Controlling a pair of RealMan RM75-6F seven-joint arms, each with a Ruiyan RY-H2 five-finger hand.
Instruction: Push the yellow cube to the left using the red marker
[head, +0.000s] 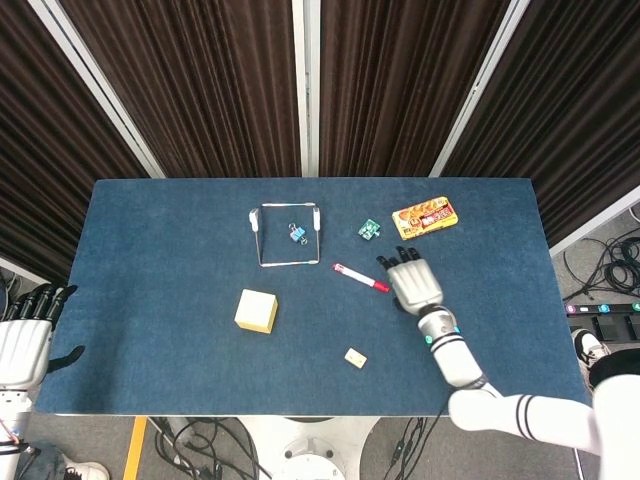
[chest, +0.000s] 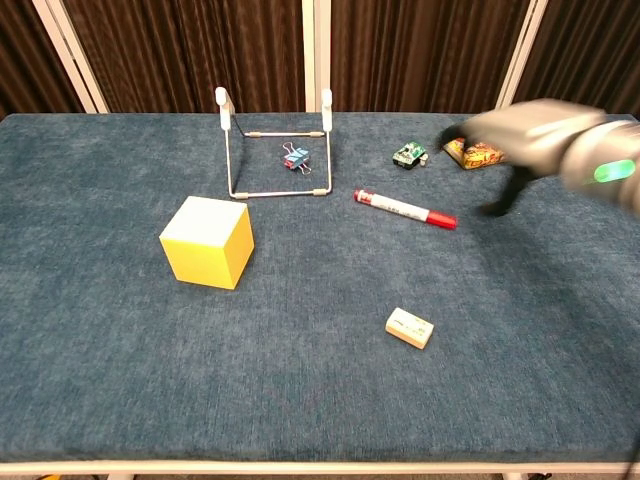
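Observation:
The yellow cube (head: 256, 310) (chest: 207, 241) stands alone on the blue table, left of centre. The red marker (head: 361, 278) (chest: 404, 209) lies loose on the cloth to its right, slanted, with its red cap end toward my right hand. My right hand (head: 412, 283) (chest: 528, 140) is just right of the marker, fingers apart and holding nothing; it is blurred in the chest view. My left hand (head: 25, 335) hangs off the table's left edge, fingers extended, empty.
A wire frame stand (head: 288, 235) with a blue binder clip (head: 297, 233) sits behind the cube. A small green object (head: 370, 230) and an orange snack box (head: 424, 217) lie at the back right. A small cream eraser (head: 355, 357) lies near the front edge.

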